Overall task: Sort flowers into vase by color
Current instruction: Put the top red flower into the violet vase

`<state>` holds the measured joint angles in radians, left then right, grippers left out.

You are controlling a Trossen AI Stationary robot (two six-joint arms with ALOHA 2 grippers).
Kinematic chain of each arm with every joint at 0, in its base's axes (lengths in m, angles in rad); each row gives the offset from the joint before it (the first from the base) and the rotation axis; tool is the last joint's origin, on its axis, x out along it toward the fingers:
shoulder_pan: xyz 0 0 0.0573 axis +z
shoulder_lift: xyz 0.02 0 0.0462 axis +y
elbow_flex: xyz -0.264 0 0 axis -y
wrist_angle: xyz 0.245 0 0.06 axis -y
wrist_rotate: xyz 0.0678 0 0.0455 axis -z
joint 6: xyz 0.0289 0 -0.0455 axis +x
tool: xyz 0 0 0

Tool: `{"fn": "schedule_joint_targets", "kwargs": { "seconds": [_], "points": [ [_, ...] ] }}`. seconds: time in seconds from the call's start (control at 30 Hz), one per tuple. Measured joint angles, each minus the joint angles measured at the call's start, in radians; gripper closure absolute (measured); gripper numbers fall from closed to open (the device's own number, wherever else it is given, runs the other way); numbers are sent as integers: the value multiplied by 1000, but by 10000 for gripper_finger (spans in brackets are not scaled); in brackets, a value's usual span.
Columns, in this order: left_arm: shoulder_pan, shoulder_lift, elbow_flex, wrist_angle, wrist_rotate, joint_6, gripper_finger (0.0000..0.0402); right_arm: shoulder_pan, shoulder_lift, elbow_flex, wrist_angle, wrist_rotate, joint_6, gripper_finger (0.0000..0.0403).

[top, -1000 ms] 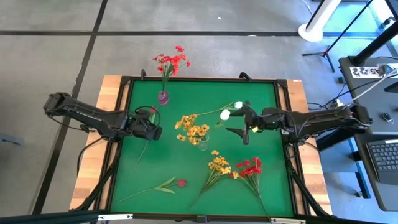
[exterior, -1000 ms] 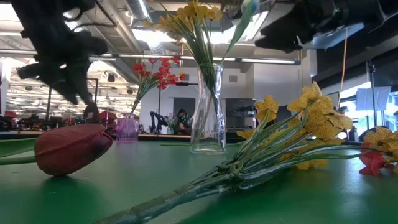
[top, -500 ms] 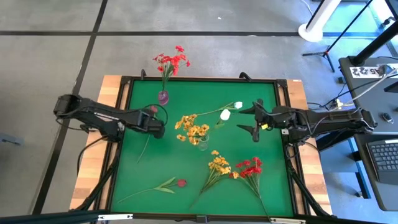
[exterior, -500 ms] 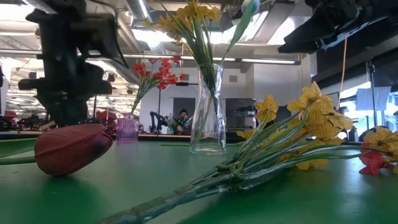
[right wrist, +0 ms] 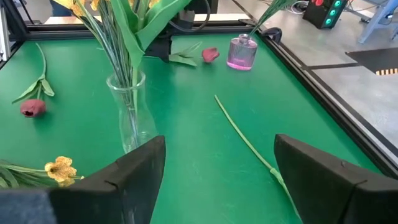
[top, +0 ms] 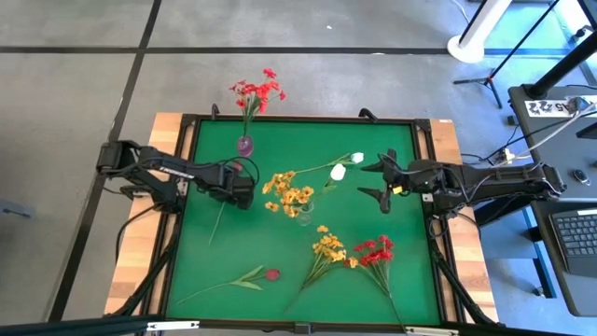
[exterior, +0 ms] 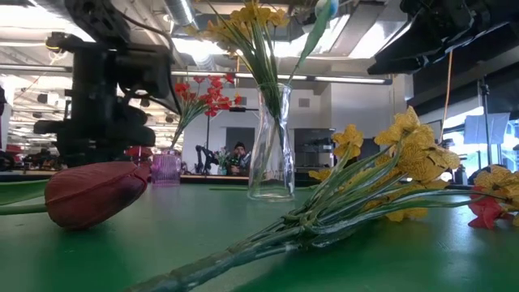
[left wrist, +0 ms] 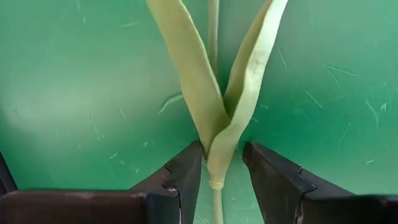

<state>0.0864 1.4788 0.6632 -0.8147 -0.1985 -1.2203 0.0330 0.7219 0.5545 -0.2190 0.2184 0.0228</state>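
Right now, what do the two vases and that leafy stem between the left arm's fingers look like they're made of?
The clear vase looks like smooth glass or clear plastic: the stems show through it. The small pink vase is tinted, glossy and see-through, likely the same. The leafy stem looks like matte moulded plastic or coated fabric, uniform pale green, with a seam-like collar where the leaves join.

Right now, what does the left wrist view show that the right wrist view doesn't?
Only the left wrist view: a close view of the left end effector straddling a flower stem just below its two pale leaves.

Only the right wrist view: the clear vase with yellow flowers, the pink vase, two dark red buds, one beside it, a bare stem, and the open right end effector.

Both: the green mat and the left end effector.
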Motion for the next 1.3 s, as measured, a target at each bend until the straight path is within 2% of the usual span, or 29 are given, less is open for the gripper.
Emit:
{"fn": "schedule_joint_targets", "kwargs": {
  "seconds": [0.17,0.37,0.47,0.6,0.7,0.83,0.93,1.07,1.2,1.3],
  "points": [
    [17,3,0,-9,5,-31,293,0,0,0,-3,0,5,104],
    [21,2,1,-14,-15,-20,387,0,0,0,-3,0,19,104],
    [24,-16,16,-84,-73,-1,394,0,-2,0,-4,0,24,104],
    [1,-79,109,-191,-172,-10,399,0,-39,0,-11,9,23,104],
    [-25,-131,183,-242,-269,-10,400,-1,-65,-1,-20,10,22,104],
    [-68,-224,273,-234,-472,19,400,-1,-96,0,-20,25,13,104],
    [-110,-282,307,-151,-679,96,401,-1,-107,0,-19,36,1,104],
    [-149,-338,301,47,-923,303,401,-1,-109,0,-17,36,-2,104],
    [-136,-348,298,186,-1058,506,401,-1,-109,0,-16,36,-2,104],
    [-93,-341,298,244,-1078,614,401,-1,-109,0,-17,36,-2,104]
  ]
}}
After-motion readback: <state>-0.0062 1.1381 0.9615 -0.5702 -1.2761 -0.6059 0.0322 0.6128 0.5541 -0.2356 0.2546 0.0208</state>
